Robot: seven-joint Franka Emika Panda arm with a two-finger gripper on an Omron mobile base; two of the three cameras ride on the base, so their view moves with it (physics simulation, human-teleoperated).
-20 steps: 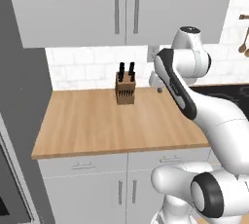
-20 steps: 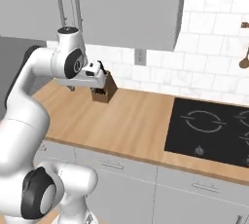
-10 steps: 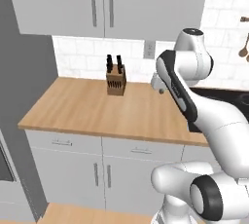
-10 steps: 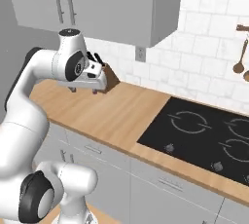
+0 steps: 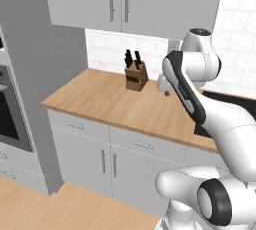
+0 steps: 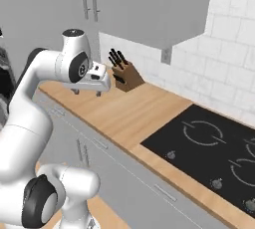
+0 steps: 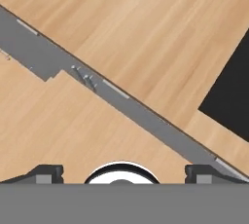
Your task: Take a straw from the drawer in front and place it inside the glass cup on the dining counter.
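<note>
Two base cameras look onto a wall-side wooden countertop (image 5: 115, 104) carried on light-grey cabinets (image 5: 107, 161), with grey upper cabinets (image 5: 130, 1) hanging over it and white tile behind. Left of the counter stands a tall grey unit (image 5: 37, 74) with a dark oven front (image 5: 10, 109) at the frame's edge. A black cooktop (image 6: 219, 146) is set into the counter toward the right. Along the cabinet run just under the countertop sit several closed drawer fronts (image 5: 142, 146), each with a small silver bar handle (image 5: 144, 145); which of them is the task's drawer cannot be told. Near the back wall a wooden knife block (image 5: 135, 76) with dark handles stands upright on the counter. The gripper (image 6: 82, 91) hangs above the countertop's front part, pointing down, its finger tips (image 7: 48, 173) spread wide apart with nothing between them. In the hand view, wood floor lies on one side of the grey cabinet strip and countertop on the other.
</note>
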